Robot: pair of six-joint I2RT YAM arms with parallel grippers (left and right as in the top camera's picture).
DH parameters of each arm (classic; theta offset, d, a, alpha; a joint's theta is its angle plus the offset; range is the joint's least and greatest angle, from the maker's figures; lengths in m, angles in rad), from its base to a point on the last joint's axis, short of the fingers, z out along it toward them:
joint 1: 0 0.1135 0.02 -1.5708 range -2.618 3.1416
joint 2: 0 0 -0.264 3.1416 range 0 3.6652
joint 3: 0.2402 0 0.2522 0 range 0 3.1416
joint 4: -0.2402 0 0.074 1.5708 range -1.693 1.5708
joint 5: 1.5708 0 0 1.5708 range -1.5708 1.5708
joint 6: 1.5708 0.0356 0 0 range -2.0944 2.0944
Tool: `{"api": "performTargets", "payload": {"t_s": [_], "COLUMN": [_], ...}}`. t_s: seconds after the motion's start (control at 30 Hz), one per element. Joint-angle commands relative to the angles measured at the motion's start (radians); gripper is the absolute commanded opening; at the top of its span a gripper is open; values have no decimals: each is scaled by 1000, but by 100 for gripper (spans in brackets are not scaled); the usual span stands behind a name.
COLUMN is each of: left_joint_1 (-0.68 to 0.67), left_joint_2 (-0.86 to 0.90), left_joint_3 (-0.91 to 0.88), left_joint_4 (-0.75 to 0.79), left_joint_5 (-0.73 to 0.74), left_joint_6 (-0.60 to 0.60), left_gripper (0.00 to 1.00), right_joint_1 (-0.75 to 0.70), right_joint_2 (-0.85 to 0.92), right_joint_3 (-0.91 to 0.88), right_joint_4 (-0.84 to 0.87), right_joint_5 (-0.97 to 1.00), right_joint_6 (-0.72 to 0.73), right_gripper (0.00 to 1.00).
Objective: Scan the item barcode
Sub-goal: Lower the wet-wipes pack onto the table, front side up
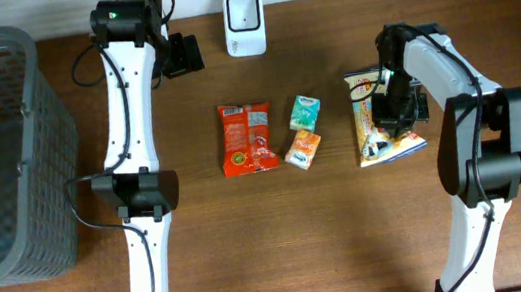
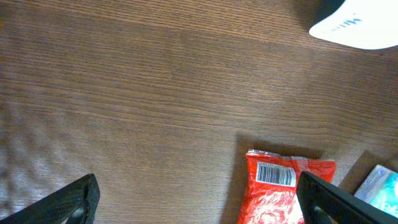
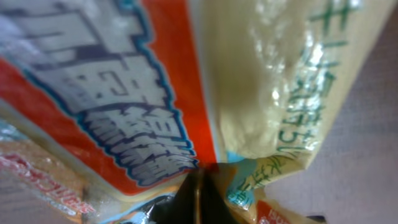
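- Snack packet, the yellow one with the orange band, is held up in my right gripper at my right side, well apart from the scanner at the far edge.
- Right gripper is closed on that packet; in the right wrist view its film fills the frame and my fingers are pinched together on a fold of it.
- Left gripper hangs wide apart over bare wood near the scanner and holds nothing; its two fingers frame the near end of the red packet, whose barcode faces up.
- Done so far, as I judge it: the grasp and the lift. The packet looks tipped up and lifted off the wood.
- Left to do: carry it across to the scanner, and turn its barcode toward the window. I cannot see a barcode on the side that faces me, so it may be underneath.
- Red packet, teal packet and small orange packet lie untouched in the middle, and the grey basket stands at the left.
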Motion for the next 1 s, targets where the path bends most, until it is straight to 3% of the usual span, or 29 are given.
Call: {"api": "performTargets", "payload": {"t_s": [0.0,0.07,0.13,0.27,0.5,0.53,0.7,0.77,0.9,0.97], "left_joint_1": [-3,-3,-3,-3,-3,-3,-3,-3,-3,-3], "left_joint_2": [-3,-3,-3,-3,-3,-3,-3,-3,-3,-3], "left_joint_3": [4,4,4,4,4,4,4,4,4,4], "left_joint_4": [-1,-1,-1,-1,-1,-1,-1,-1,-1,-1], "left_joint_5": [-7,-7,-7,-7,-7,-7,-7,-7,-7,-7], "left_joint_6": [5,5,5,5,5,5,5,5,5,5], "left_gripper": [99,99,99,99,99,99,99,99,99,99], "right_joint_1": [0,0,0,0,-1,-1,0,0,0,0], "right_joint_2": [-1,-1,-1,-1,-1,-1,-1,-1,-1,0], "right_joint_3": [84,195,246,154,-106,-87,114,124,53,-21], "right_joint_4": [-127,-245,-304,-270,-31,-72,-320,-270,-85,18], "right_joint_5": [30,52,110,143,141,150,176,173,14,19], "right_joint_6": [16,14,14,15,15,15,15,0,-209,-223], "right_gripper": [25,40,39,4,4,9,61,97,99,99]}}
